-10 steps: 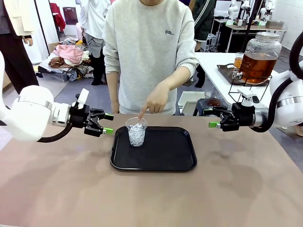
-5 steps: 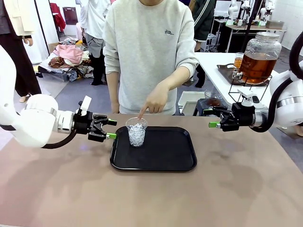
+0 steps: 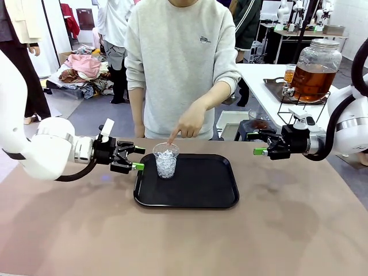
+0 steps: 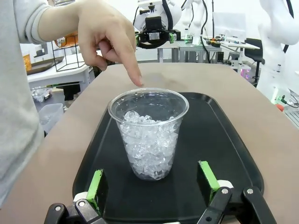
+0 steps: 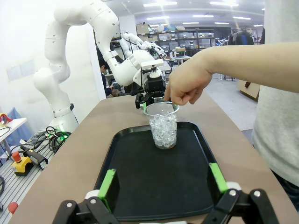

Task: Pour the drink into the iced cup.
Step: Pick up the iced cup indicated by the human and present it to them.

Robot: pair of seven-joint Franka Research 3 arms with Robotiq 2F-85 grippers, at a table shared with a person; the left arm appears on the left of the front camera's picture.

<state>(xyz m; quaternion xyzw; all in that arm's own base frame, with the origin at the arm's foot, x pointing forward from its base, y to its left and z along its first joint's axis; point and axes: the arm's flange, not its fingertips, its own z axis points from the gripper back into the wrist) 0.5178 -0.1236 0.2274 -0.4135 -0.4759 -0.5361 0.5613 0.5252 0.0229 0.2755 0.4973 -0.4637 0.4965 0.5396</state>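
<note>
The iced cup [image 3: 165,161], a clear plastic cup full of ice, stands at the back left of a black tray [image 3: 195,192]. A person's hand [image 3: 188,122] points a finger down at its rim. My left gripper [image 3: 137,158] hovers open just left of the cup, fingers aimed at it; in the left wrist view the cup [image 4: 149,135] stands a little ahead of the open gripper [image 4: 150,175]. My right gripper [image 3: 257,144] hangs open off the tray's right side, facing the cup [image 5: 163,126]. The drink I can see is amber-brown liquid in a large lidded glass jar [image 3: 315,72].
The jar sits on a wire stand on a white side table [image 3: 259,77] at the back right, beyond my right arm. The person stands at the far edge of the brown table [image 3: 172,241]. Bare tabletop lies in front of the tray and to both sides.
My left arm has moved right and slightly down, bringing its open gripper close to the cup. The right arm and the pointing hand have stayed put.
</note>
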